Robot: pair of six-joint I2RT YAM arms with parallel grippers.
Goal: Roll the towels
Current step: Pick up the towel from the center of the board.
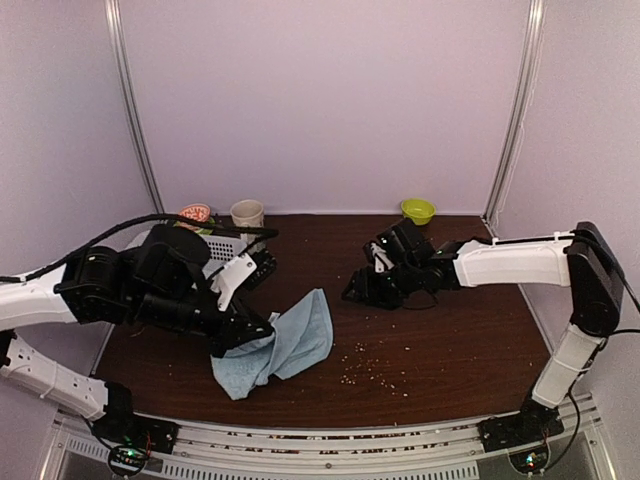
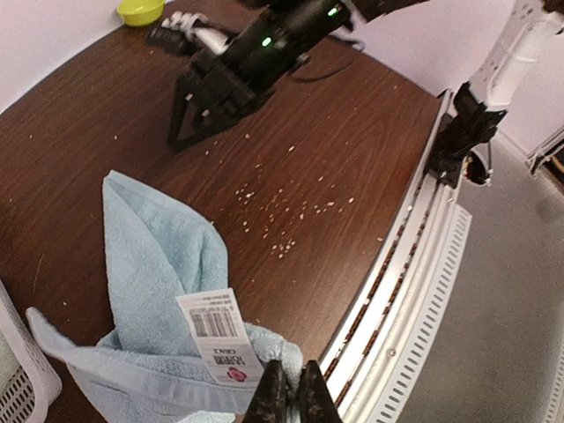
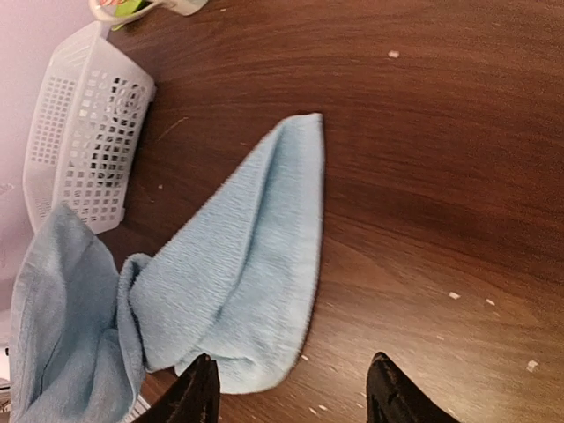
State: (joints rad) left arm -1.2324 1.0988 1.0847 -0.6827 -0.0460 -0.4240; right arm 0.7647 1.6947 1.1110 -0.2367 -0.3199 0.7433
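On counter [image 1: 470, 330]: left claw [image 2: 289, 392] pinches blue towel [image 1: 290, 345] hem; right claw [image 3: 295, 388] wide, empty. Cloth likely limp; take corners.

In the top view the left arm [image 1: 150, 280] covers most of the white basket [image 1: 222, 246] and one end of the light blue towel [image 1: 295, 340]. In the left wrist view the towel and the left gripper [image 2: 292, 374] run off the bottom edge, and the print on the towel's label [image 2: 220, 335] is too small to read.
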